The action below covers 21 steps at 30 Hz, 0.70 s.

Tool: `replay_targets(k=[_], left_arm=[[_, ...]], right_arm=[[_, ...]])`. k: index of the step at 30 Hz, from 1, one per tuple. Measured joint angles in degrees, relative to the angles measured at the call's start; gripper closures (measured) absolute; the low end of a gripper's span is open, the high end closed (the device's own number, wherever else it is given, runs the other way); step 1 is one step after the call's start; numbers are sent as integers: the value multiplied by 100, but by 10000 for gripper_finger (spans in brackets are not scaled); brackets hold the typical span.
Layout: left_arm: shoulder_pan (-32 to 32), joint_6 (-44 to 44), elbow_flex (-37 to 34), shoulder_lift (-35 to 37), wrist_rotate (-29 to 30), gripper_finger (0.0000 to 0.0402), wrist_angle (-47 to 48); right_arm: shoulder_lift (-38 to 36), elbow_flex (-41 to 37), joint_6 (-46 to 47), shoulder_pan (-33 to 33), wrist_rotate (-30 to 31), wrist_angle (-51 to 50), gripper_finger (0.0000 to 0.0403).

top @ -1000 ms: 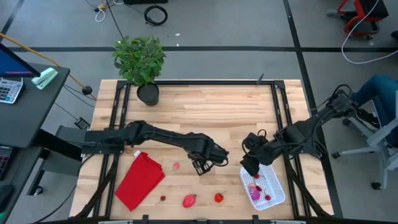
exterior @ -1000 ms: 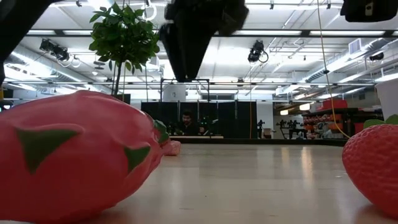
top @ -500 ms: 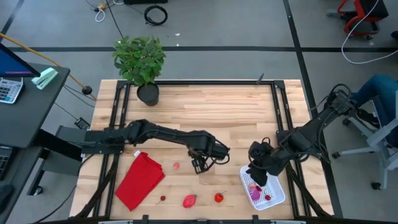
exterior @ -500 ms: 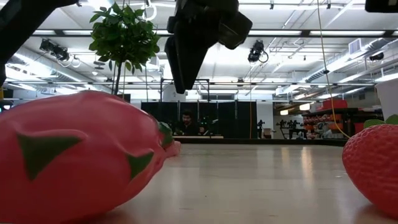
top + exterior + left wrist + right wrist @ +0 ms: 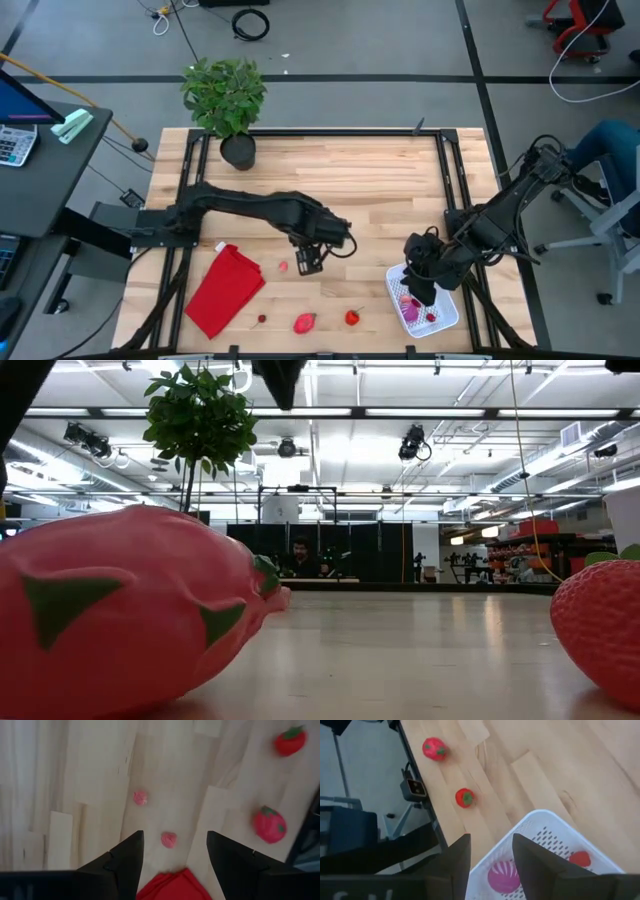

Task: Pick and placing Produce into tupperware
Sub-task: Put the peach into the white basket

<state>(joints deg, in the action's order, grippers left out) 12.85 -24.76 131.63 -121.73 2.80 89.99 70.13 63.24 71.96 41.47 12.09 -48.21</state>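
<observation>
My left gripper (image 5: 310, 258) hangs open above the table's middle, and in its wrist view (image 5: 172, 851) a small pink fruit (image 5: 169, 839) lies on the wood below, between the fingers. A second pink bit (image 5: 140, 797) lies nearby. My right gripper (image 5: 420, 289) is open over the white perforated tupperware (image 5: 443, 312), which holds a purple ball (image 5: 502, 876) and a small red fruit (image 5: 579, 859). A pink dragon fruit (image 5: 304, 322), a strawberry (image 5: 352, 318) and a tiny cherry (image 5: 262, 319) rest on the table near its near edge.
A red folded cloth (image 5: 225, 288) lies left of the loose fruit. A potted plant (image 5: 228, 100) stands at the far left corner. Black rails (image 5: 190, 160) run along the table's sides. Bare wood stretches across the far half.
My left gripper has risen almost out of the top of the low view. My right gripper has moved toward the near edge, from beside the tupperware's far corner to over its middle.
</observation>
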Motion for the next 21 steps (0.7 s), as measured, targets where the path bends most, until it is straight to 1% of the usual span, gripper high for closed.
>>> replay_targets(k=[3,8,10,13,16,18,20,21], left_arm=[[-9,107,-2,308,7,177,-1],[2,261,-2,1039,57,177,1],[8,294,-2,1332,333,179,3],[-5,267,-117,1700,937,179,-16],[-69,217,-771,2027,1160,178,-51],[-98,132,-1518,2253,1164,178,-307],[-119,-9,-2419,2530,1036,179,-977],[-119,-33,-2917,2681,905,179,-1456]], right_arm=[[0,0,2,0,147,0,249],[0,0,2,-2,169,0,248],[0,0,-2,-2,192,0,249],[0,0,-4,-2,377,0,250],[0,0,-6,-3,567,0,248],[0,0,-4,-3,685,0,248],[0,0,-6,-4,836,2,248],[0,0,-6,-4,916,0,249]])
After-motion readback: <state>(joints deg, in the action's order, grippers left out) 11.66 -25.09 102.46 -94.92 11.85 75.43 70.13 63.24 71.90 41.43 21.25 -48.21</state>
